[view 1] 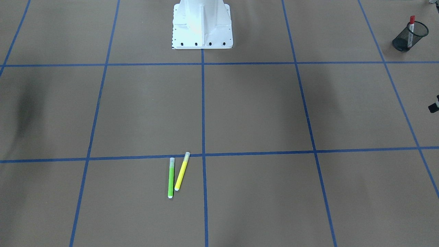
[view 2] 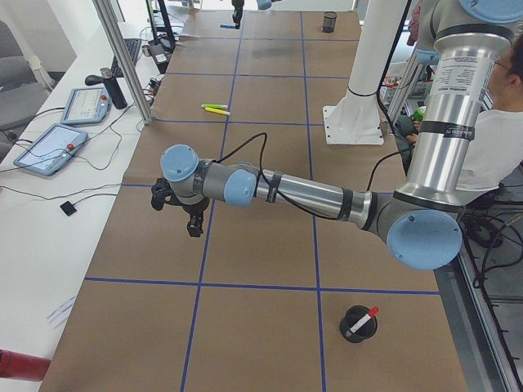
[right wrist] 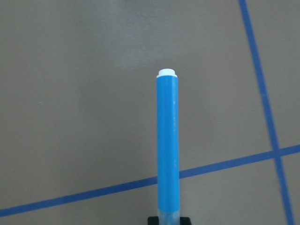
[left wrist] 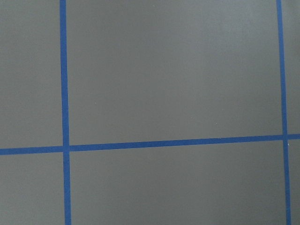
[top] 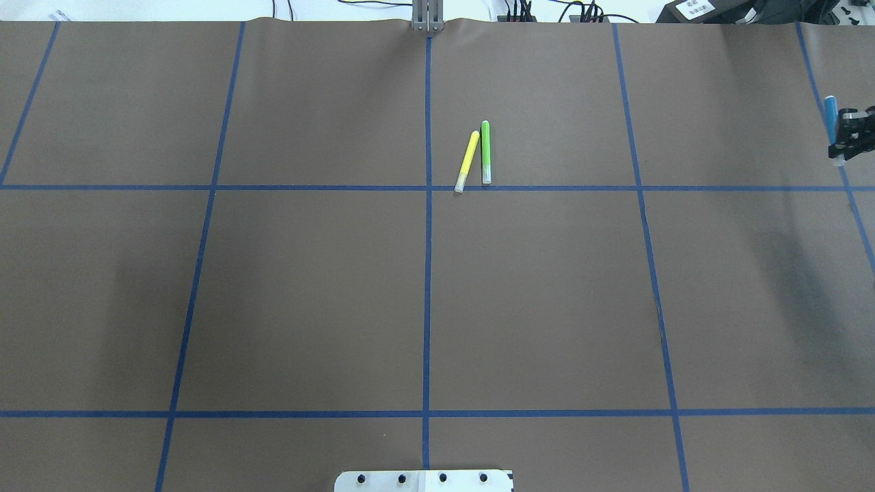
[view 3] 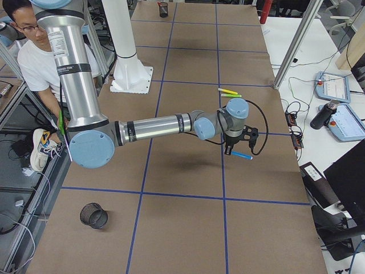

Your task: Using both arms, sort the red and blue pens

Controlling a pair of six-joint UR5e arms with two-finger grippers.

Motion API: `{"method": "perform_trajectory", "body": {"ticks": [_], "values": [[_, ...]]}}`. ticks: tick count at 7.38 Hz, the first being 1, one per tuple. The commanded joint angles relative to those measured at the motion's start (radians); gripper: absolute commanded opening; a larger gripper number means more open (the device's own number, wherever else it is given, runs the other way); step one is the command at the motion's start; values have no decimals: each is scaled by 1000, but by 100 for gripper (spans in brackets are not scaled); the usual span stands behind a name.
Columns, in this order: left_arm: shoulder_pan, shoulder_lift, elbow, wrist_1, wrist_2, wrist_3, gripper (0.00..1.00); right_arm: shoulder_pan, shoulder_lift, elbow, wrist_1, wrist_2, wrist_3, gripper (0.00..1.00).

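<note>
The blue pen (top: 830,117) is clamped in my right gripper (top: 851,135) at the table's far right edge, lifted off the surface. The right wrist view shows the blue pen's (right wrist: 168,140) barrel pointing away, white end outward. The red pen (view 1: 411,30) stands in a black mesh cup (view 1: 402,40) on my left side. My left gripper (view 2: 185,216) hangs over bare table with nothing visible in it. I cannot tell whether its fingers are open or shut; the left wrist view shows only table.
A green highlighter (view 1: 171,177) and a yellow highlighter (view 1: 181,171) lie side by side near the table's middle. A second black mesh cup (view 3: 94,215), empty, stands on my right side. A person (view 3: 28,54) sits behind the robot's white base (view 1: 202,31).
</note>
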Motion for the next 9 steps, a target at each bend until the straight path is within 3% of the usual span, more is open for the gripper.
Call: {"method": "perform_trajectory", "body": {"ticks": [1, 3, 5, 6, 9], "values": [[24, 0, 0, -39, 0, -25, 100, 112, -91, 8, -108, -38, -321, 0], [44, 2, 8, -57, 2, -23, 100, 189, -104, 17, -361, -46, -595, 0], [54, 2, 8, -74, 3, -25, 100, 229, -172, 165, -673, -148, -798, 0], [63, 2, 6, -76, 3, -25, 100, 230, -228, 224, -778, -181, -847, 0], [64, 3, -4, -131, 8, -32, 100, 230, -309, 221, -1035, -184, -1048, 0]]}}
